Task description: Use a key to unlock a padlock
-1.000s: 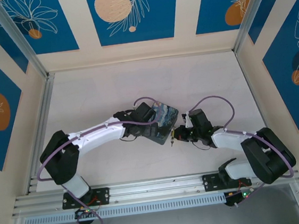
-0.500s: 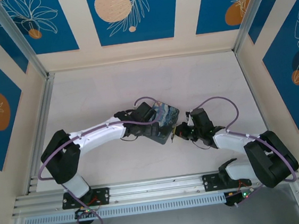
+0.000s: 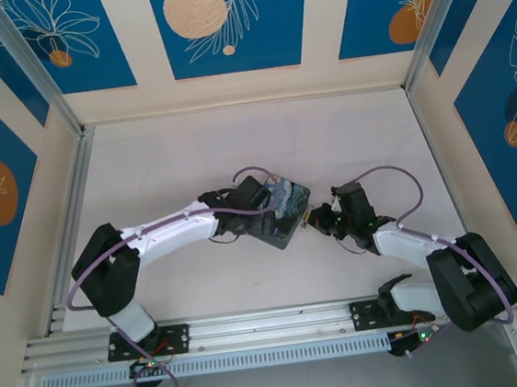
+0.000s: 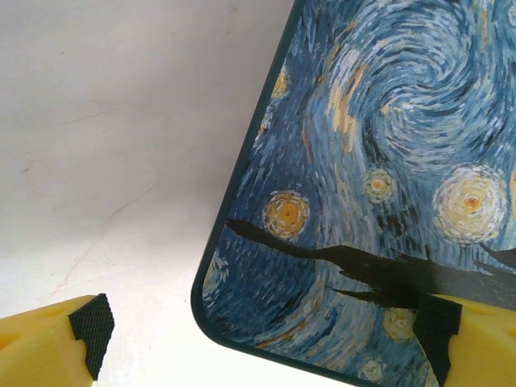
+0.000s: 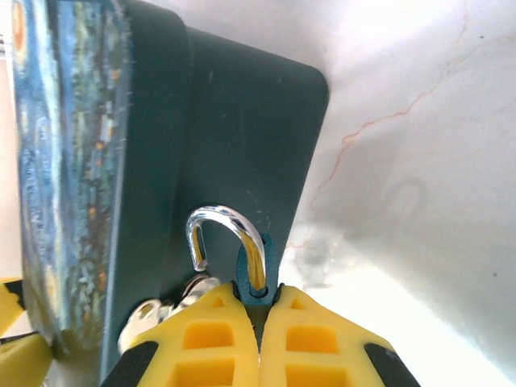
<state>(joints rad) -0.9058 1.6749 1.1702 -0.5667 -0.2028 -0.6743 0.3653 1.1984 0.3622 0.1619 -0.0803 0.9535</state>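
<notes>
My right gripper [image 5: 258, 302] is shut on the padlock, whose body is hidden between the yellow fingers [image 5: 210, 339]. Its silver shackle [image 5: 230, 234] curves up out of them against the dark side of the painted box [image 5: 234, 137], with its free end out and loose. A silvery key [image 5: 153, 313] shows partly beside the left finger. In the top view the padlock [image 3: 308, 217] sits at the box's right edge, at my right gripper [image 3: 315, 220]. My left gripper [image 4: 266, 334] is open, its pads [image 4: 90, 329] wide apart around a corner of the box lid [image 4: 379, 161].
The swirl-painted box [image 3: 283, 205] lies mid-table between both arms. Bare pale tabletop [image 3: 181, 155] stretches behind and to the left. Aluminium rails [image 3: 67, 223] and patterned walls [image 3: 222, 22] enclose the workspace.
My right gripper has moved up and to the right along the box's edge, still shut. The left arm and the box have stayed put.
</notes>
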